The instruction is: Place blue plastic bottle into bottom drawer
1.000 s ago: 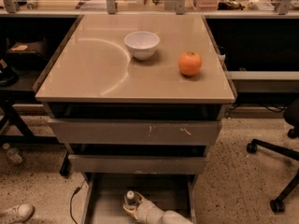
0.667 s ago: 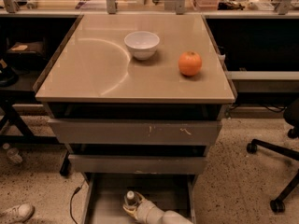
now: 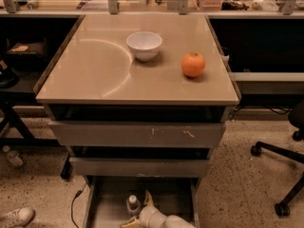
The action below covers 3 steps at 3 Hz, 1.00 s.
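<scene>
Blue plastic bottle [image 3: 133,205] stands upright on the flat floor of the open bottom drawer [image 3: 110,197], likely so it won't roll. The gripper [image 3: 138,211] sits low right beside it, inside the drawer. It is open, not clamped.

The glossy beige desk [image 3: 95,75] bears a white bowl [image 3: 144,45] and an orange fruit [image 3: 193,64]. Below the desk are the grey bottom drawer [image 3: 110,199], the clear, white-capped blue plastic bottle [image 3: 133,205], the cream gripper [image 3: 138,212] and the tan speckled floor [image 3: 237,194].
</scene>
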Tool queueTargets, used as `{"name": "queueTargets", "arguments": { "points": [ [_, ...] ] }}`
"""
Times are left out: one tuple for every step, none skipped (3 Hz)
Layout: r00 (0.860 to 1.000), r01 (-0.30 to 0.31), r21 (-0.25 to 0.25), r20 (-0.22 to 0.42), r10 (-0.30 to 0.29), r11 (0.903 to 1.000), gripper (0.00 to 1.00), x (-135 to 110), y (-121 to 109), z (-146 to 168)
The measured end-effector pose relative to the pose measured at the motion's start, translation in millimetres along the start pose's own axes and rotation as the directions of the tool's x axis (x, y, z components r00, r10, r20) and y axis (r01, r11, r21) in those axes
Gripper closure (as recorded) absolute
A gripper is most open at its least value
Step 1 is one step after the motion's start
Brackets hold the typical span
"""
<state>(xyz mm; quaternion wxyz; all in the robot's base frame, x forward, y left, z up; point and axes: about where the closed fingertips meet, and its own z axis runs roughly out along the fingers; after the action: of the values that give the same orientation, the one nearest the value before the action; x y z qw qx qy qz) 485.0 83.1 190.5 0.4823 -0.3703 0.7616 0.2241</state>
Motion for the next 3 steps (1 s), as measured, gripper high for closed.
{"name": "queueTargets", "arguments": {
  "points": [
    [1.000, 0.000, 0.000, 0.000, 0.000, 1.0000, 0.00, 0.0, 0.0, 0.0],
    [1.000, 0.017, 0.041, -0.017, -0.016, 0.9990, 0.00, -13.6, -3.9, -14.9],
    [0.998, 0.029, 0.170, -0.055, -0.020, 0.9850, 0.00, -43.9, -36.6, -70.3]
  ]
}}
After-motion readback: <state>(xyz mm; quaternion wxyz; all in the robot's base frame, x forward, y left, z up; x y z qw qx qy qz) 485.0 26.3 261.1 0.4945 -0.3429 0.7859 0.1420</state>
